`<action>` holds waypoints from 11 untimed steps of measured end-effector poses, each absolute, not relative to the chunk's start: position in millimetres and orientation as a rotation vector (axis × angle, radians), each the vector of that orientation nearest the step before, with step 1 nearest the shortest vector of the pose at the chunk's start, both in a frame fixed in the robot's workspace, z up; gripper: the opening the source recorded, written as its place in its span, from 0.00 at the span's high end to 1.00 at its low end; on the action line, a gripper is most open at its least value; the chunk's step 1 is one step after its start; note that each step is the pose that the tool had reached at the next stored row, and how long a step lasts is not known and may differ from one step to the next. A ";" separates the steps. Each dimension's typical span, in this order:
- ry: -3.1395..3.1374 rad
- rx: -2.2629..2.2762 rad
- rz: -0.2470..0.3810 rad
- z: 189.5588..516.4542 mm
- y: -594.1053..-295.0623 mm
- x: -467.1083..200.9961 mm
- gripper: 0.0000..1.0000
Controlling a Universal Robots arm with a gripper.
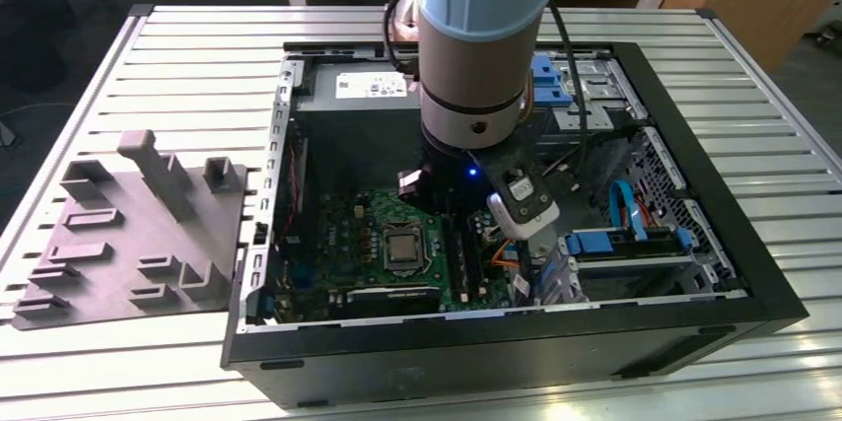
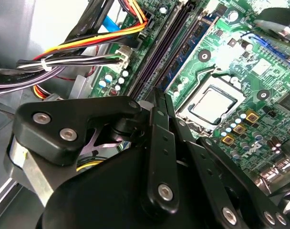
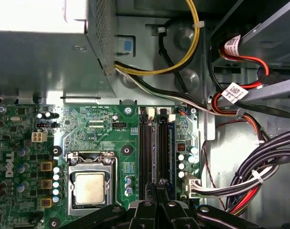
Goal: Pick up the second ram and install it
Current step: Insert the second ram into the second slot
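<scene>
My gripper point(image 1: 455, 206) reaches down inside the open computer case point(image 1: 526, 347), over the green motherboard point(image 3: 92, 124). In both wrist views its fingers are pressed together, the gripper point(image 3: 157, 188) shut with its tips point(image 2: 154, 93) at the near end of the long black memory slots point(image 3: 153, 143). One dark-blue stick with black chips point(image 2: 195, 40) stands seated in the slot nearest the processor point(image 2: 214, 102). A thin dark edge runs along the slot under the tips; I cannot tell whether that is the second ram.
A grey moulded tray point(image 1: 132, 234) lies at the exterior view's left of the case. The grey power supply point(image 1: 355, 96) fills the case's far end. Bundled cables point(image 3: 259, 176) and blue drive brackets point(image 1: 632, 239) crowd the side beside the slots.
</scene>
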State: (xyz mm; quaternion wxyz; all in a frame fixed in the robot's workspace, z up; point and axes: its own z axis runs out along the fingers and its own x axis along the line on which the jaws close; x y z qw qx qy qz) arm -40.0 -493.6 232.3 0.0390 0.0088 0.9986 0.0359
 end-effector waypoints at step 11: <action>3.061 0.027 0.110 231.3 -492.6 -40.5 0.89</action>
